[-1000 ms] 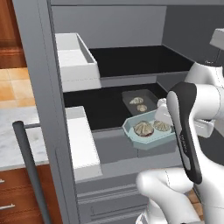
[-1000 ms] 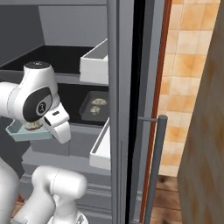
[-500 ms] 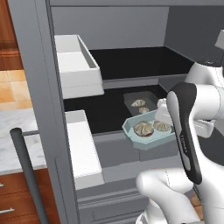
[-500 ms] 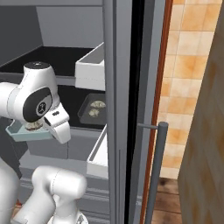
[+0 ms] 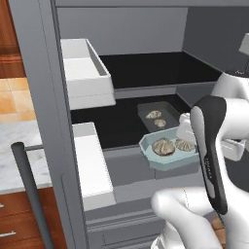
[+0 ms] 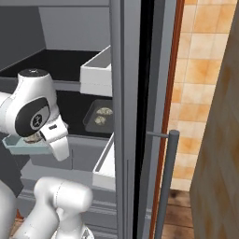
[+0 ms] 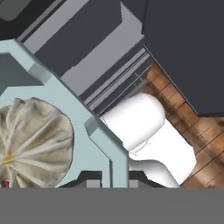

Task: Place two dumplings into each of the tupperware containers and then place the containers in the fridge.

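Left base view, from left to right: the dark bar handle [image 5: 29, 194] of the open door, two white bins [image 5: 82, 73] stacked on the door side, then the black shelves [image 5: 126, 129] of the fridge [image 5: 36, 73]. On the lower shelf rests the grey tub [image 5: 156, 116] with two dumplings inside, already stored. Just in front of it, past the shelf edge, the blue-green tub [image 5: 168, 148] hangs in the air with two dumplings [image 5: 164, 146] in it, held level so nothing rolls out. Right of the tub stands the white arm.

Hand view shows the gripper [image 7: 111, 183] closed narrow on the tub's rim at one corner, a dumpling lying close to the pinch.

Judgement: the last step is in hand; the tub needs carrying inward and lowering onto free shelf space beside the grey tub.
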